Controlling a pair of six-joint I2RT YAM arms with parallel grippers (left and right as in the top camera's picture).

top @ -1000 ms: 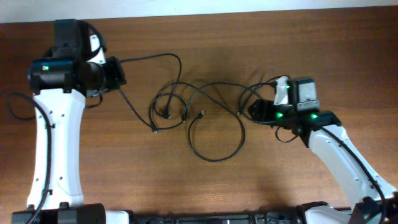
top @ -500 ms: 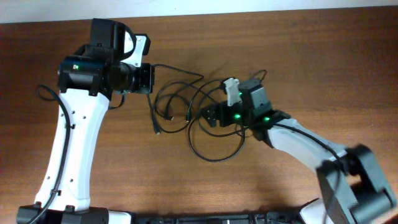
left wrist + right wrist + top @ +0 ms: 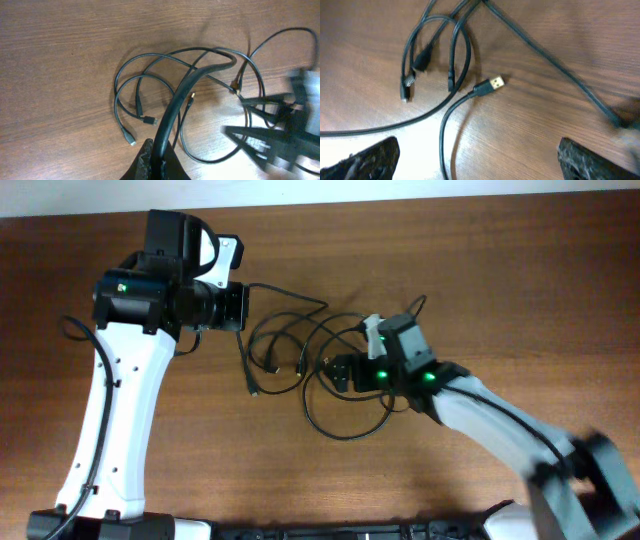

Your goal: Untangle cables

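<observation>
Table (image 3: 520, 270): brown wood. The far edge runs close behind the left pincer (image 3: 238, 306), with a pale strip beyond it. The near edge sits well back of both pincers.
Open room: plenty! There's bare wood far out to the right of the right pincer (image 3: 340, 370), more on the near side of it past the big loop, and a wide lane to the left of the left pincer.
Right arm (image 3: 500, 430): smeared with motion, stretched in toward the middle.
Left pincer (image 3: 157, 161): clamped tight on one strand, which rises out of the fingertips and arcs away ahead.
Right pincer (image 3: 480, 160): thrown wide, one pad low at each side of its wrist view. One strand runs in between them, touching neither.
Cables (image 3: 300, 355): loose overlapping loops lying flat between the two pincers, just ahead of the right one and ahead of and below the left one. The largest loop sags to the near side of the right pincer.
Gold USB plug (image 3: 495, 81): flat on the wood just ahead of the right pincer, apart from both pads.
Small plugs (image 3: 406, 82): further ahead and to the left, inside the narrow loops.
Change: a second ago the left pincer was far out left and the right pincer well right of the clump, and both have swung in. Over the last half-second the left has held and the right has only nudged.
</observation>
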